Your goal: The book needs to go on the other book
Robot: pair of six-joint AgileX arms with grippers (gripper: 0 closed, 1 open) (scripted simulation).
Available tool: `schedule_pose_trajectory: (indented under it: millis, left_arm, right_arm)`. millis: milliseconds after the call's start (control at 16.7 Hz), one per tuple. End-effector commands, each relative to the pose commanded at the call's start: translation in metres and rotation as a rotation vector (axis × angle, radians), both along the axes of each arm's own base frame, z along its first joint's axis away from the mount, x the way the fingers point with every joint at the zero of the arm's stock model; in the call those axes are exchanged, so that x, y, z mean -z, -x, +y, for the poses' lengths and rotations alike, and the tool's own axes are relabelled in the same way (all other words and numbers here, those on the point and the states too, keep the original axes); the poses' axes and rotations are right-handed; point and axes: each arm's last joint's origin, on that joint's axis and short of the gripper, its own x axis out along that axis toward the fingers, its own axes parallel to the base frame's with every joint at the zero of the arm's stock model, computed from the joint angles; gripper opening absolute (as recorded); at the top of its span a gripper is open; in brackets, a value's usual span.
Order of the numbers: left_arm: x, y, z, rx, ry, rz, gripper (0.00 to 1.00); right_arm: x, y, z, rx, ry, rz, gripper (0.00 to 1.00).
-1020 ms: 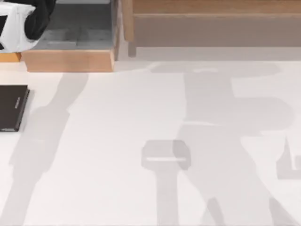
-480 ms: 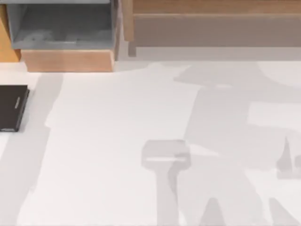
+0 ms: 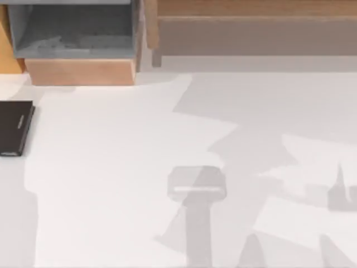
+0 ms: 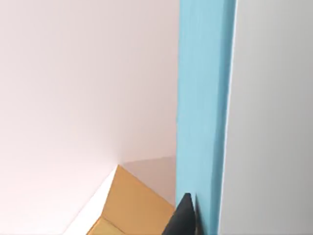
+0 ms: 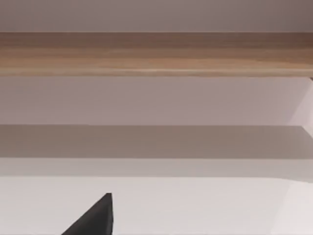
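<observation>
My left pincer (image 4: 188,215) seems clamped on the teal book (image 4: 203,107), held upright, though I see one fingertip. It's stiff, smooth, likely slippery. The dark book (image 3: 15,127) lies far left.

one dark brown-black book (image 3: 15,127) at the table's left edge, one teal book (image 4: 203,112) in the left wrist view. two books. one wooden cubby (image 3: 78,42), one long wooden shelf (image 3: 251,28) at the back.
</observation>
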Motion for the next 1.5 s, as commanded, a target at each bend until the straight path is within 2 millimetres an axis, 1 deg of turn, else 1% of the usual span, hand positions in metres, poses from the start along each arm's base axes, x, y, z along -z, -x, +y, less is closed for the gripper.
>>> schedule_pose_trajectory:
  millis: [60, 180, 360, 540, 600, 660, 720, 840, 1500]
  left_arm:
    - [0.013, 0.006, 0.009, -0.038, -0.106, -0.004, 0.00]
    - [0.046, 0.014, 0.027, -0.115, -0.303, 0.028, 0.00]
    - [0.111, 0.024, 0.050, -0.187, -0.525, 0.174, 0.00]
    - [0.176, 0.036, 0.062, -0.204, -0.664, 0.374, 0.00]
    - [0.193, 0.039, 0.063, -0.199, -0.696, 0.434, 0.00]
    - [0.207, 0.043, 0.064, -0.194, -0.723, 0.482, 0.00]
    - [0.216, 0.045, 0.064, -0.189, -0.743, 0.515, 0.00]
    - [0.224, 0.047, 0.064, -0.184, -0.762, 0.542, 0.00]
    - [0.226, 0.042, 0.064, -0.184, -0.762, 0.542, 0.00]
  right_arm:
    - [0.000, 0.000, 0.000, 0.000, 0.000, 0.000, 1.00]
    - [0.000, 0.000, 0.000, 0.000, 0.000, 0.000, 1.00]
    - [0.000, 0.000, 0.000, 0.000, 0.000, 0.000, 1.00]
    - [0.000, 0.000, 0.000, 0.000, 0.000, 0.000, 1.00]
    - [0.000, 0.000, 0.000, 0.000, 0.000, 0.000, 1.00]
    - [0.000, 0.000, 0.000, 0.000, 0.000, 0.000, 1.00]
    - [0.000, 0.000, 0.000, 0.000, 0.000, 0.000, 1.00]
    - [0.000, 0.000, 0.000, 0.000, 0.000, 0.000, 1.00]
    - [0.000, 0.000, 0.000, 0.000, 0.000, 0.000, 1.00]
